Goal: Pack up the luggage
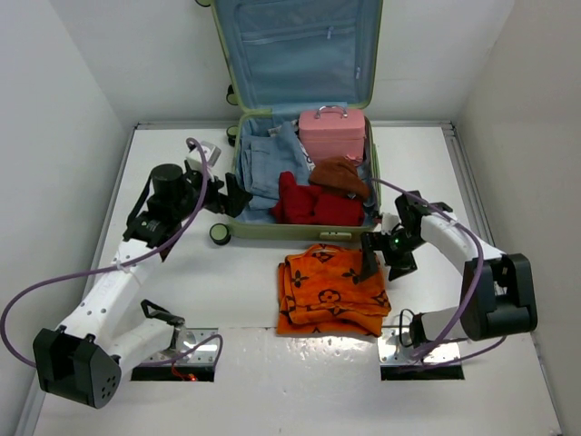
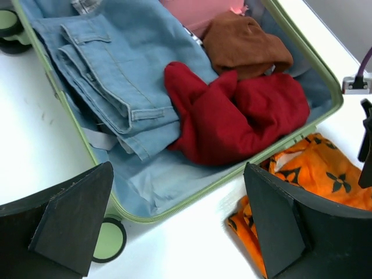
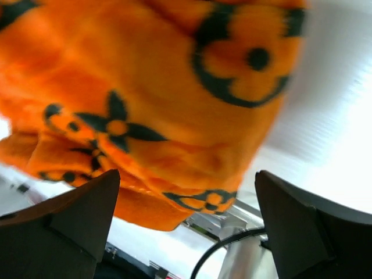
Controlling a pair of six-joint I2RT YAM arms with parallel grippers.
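Top external view: the luggage lies open at the tabletop's far edge, holding jeans, a red garment, a brown garment and a pink case. An orange patterned cloth lies outside, unpacked. The left gripper and right gripper are spread wide, gripping nothing. Judged mostly packed.

Orange blanket w/ black flower print, folded, lies mid-table, toward the near edge. Beyond it, toward the far edge: red top (crumpled), brown cloth touching it, jeans folded at left, pink case upright behind the brown cloth.
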